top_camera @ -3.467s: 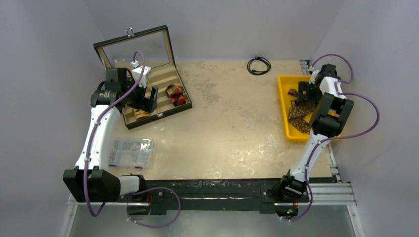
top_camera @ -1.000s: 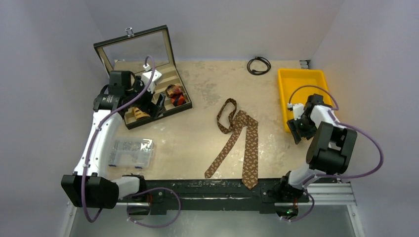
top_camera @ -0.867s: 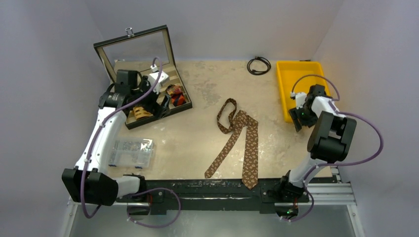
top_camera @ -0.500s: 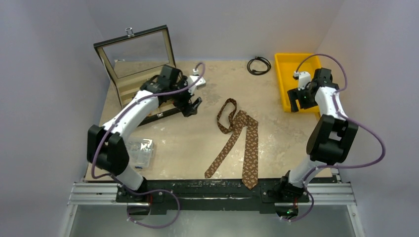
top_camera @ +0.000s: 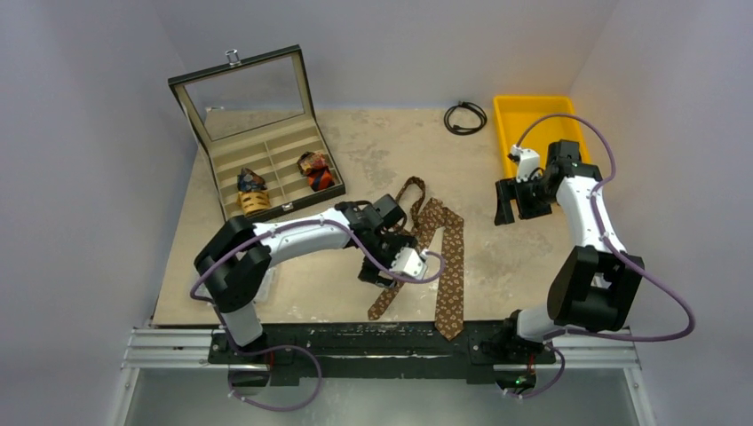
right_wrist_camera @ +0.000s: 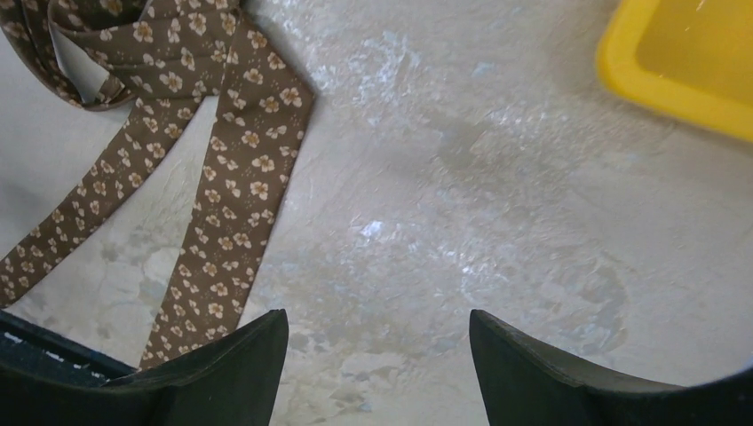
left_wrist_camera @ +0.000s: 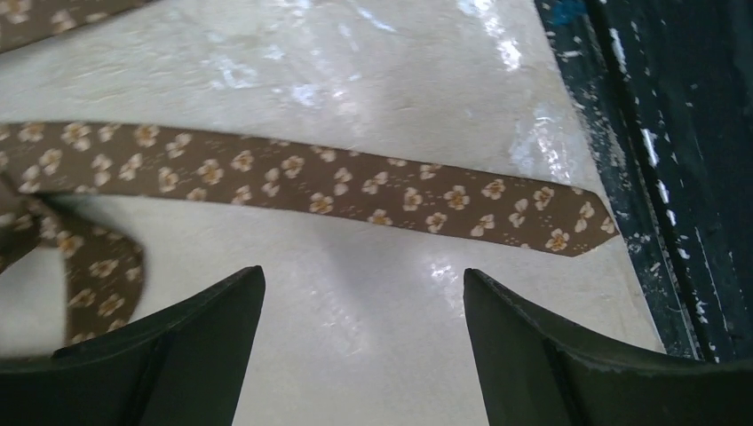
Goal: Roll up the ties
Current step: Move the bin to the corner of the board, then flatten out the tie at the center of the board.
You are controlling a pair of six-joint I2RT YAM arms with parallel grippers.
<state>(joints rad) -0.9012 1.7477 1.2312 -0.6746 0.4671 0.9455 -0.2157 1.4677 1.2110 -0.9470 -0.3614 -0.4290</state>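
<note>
Left claw spread beside brown tie | long axis near-far | tips nearward

table: beige, worn and blotchy top, black rail along near edge
tie: brown with small light flowers, lay flat mid-table, looped at far end, both ends ran toward near edge, wide end reached the rail
box: far left corner, glass lid stood open
cable: black loop, far edge, right of centre
tray: yellow, far right corner
</note>
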